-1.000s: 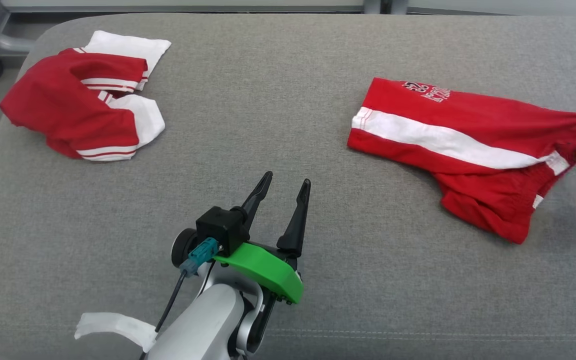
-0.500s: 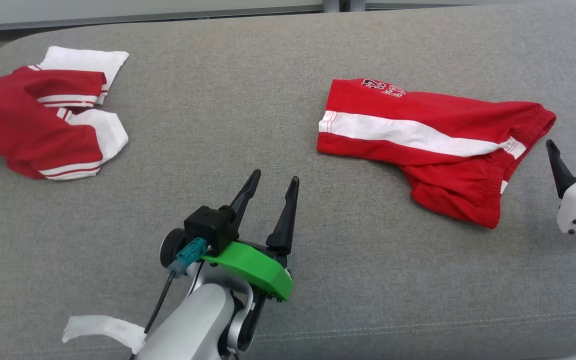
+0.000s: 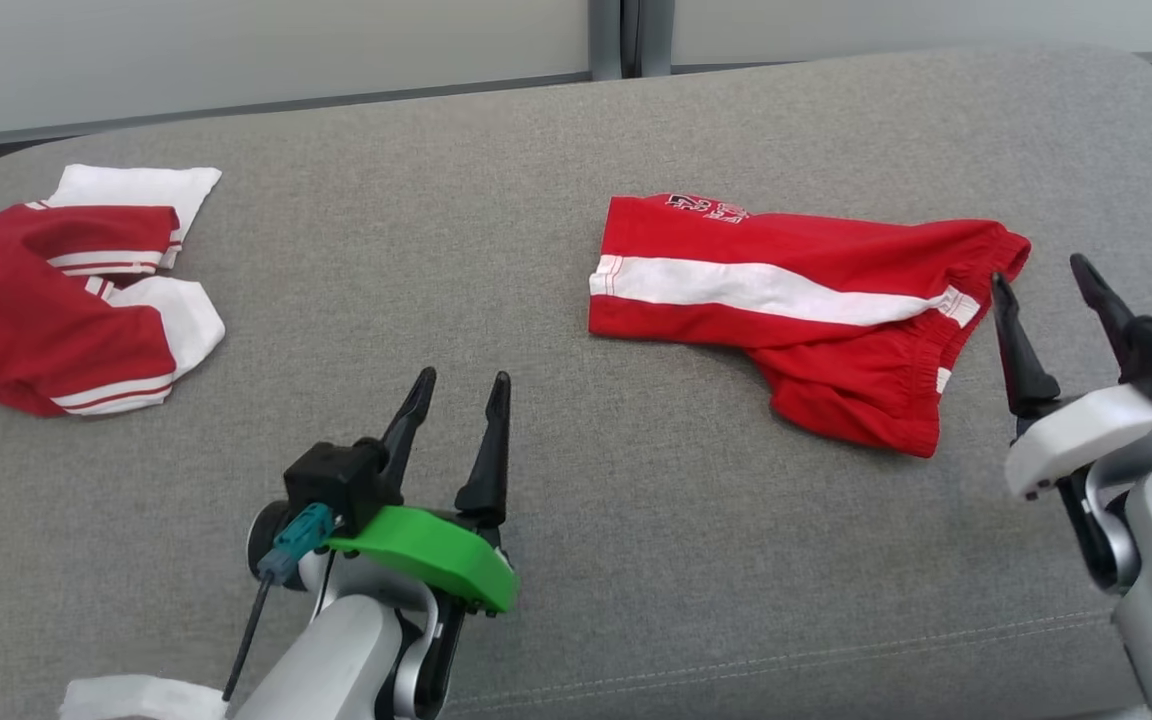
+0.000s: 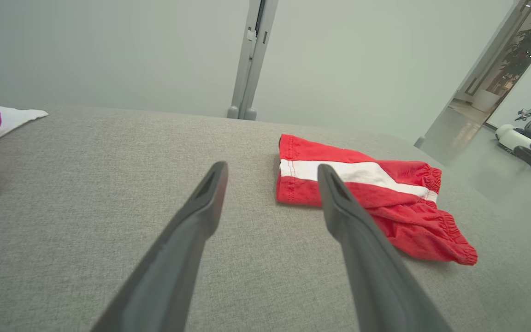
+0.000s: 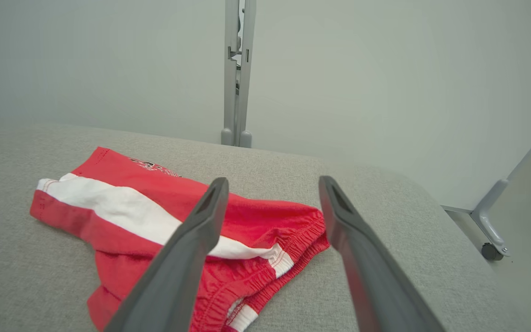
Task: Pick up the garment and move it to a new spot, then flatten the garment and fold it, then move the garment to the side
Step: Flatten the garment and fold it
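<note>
Lying on the right half of the grey cushion (image 3: 536, 150), the red shorts (image 3: 786, 300) look light and limp; I'd pinch the elastic waistband nearest the cushion's right end. The right gripper (image 3: 1038, 268) hovers there, fingers spread. The left gripper (image 3: 464, 376), also spread, hangs over the cushion's near edge. Against a second ago, the head camera points further right and the right gripper shows whole; the shorts lie unchanged.

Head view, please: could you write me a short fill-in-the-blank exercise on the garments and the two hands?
The red shorts carry one broad ____ stripe. The right hand, beside their elastic waistband, is ____, not shut. The left hand holds ____. The red-and-white garment lies to the robot's ____ of the shorts.
Missing words: white; open; nothing; left.
</note>
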Motion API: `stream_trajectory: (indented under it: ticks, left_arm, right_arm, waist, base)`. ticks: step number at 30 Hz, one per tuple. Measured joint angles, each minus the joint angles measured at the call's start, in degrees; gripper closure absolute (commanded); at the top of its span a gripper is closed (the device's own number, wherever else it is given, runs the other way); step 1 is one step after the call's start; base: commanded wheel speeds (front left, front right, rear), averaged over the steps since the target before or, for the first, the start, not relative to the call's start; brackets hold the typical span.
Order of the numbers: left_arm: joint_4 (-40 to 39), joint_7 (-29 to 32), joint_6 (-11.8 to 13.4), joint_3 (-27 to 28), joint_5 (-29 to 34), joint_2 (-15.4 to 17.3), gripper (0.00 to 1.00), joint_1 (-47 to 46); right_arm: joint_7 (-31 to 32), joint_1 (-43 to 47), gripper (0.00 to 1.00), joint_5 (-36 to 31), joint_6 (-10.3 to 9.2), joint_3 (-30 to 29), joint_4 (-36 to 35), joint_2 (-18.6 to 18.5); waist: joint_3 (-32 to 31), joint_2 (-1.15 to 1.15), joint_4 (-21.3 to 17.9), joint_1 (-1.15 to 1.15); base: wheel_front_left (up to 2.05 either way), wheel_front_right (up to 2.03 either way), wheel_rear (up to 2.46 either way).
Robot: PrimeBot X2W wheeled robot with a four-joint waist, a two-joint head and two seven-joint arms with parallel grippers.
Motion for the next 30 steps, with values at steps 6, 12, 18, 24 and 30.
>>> stream_trajectory:
  ticks: [6, 12, 18, 24, 30]
  left_arm:
    - [-2.0, 0.0, 0.6, 4.7, 0.9, 1.1, 0.0, 4.7]
    - [-5.1, -0.1, 1.4, 9.1, 2.0, 2.3, 0.0, 10.2]
    - [-7.8, -0.1, 2.8, 12.5, 3.4, 3.4, 0.0, 15.7]
    - [-9.6, -0.1, 3.5, 14.5, 4.7, 4.4, 0.0, 19.1]
    - [-9.6, -0.1, 3.5, 14.7, 4.9, 5.2, 0.0, 20.5]
  right_arm:
    - [0.0, 8.8, 0.0, -8.8, 0.0, -8.7, -9.4, 8.0]
    - [0.4, 16.9, 0.0, -15.0, 0.0, -13.5, -17.3, 15.1]
    - [2.0, 22.5, 0.0, -17.7, 0.0, -14.9, -23.0, 18.5]
    - [3.3, 25.0, 0.0, -17.7, 0.0, -14.1, -26.2, 19.6]
    - [4.1, 25.5, 0.0, -17.3, 0.0, -13.7, -26.7, 19.8]
  waist:
    - [-2.0, 0.0, -0.7, 0.0]
    - [-3.9, 0.0, -0.9, 0.0]
    - [-5.8, 0.0, -1.4, 0.0]
    - [-7.2, 0.0, -1.7, 0.0]
    - [-7.7, 0.0, -1.2, 0.0]
  base:
    - [0.0, 0.0, 0.0]
    - [0.0, 0.0, 0.0]
    - [0.0, 0.0, 0.0]
    - [0.0, 0.0, 0.0]
    - [0.0, 0.0, 0.0]
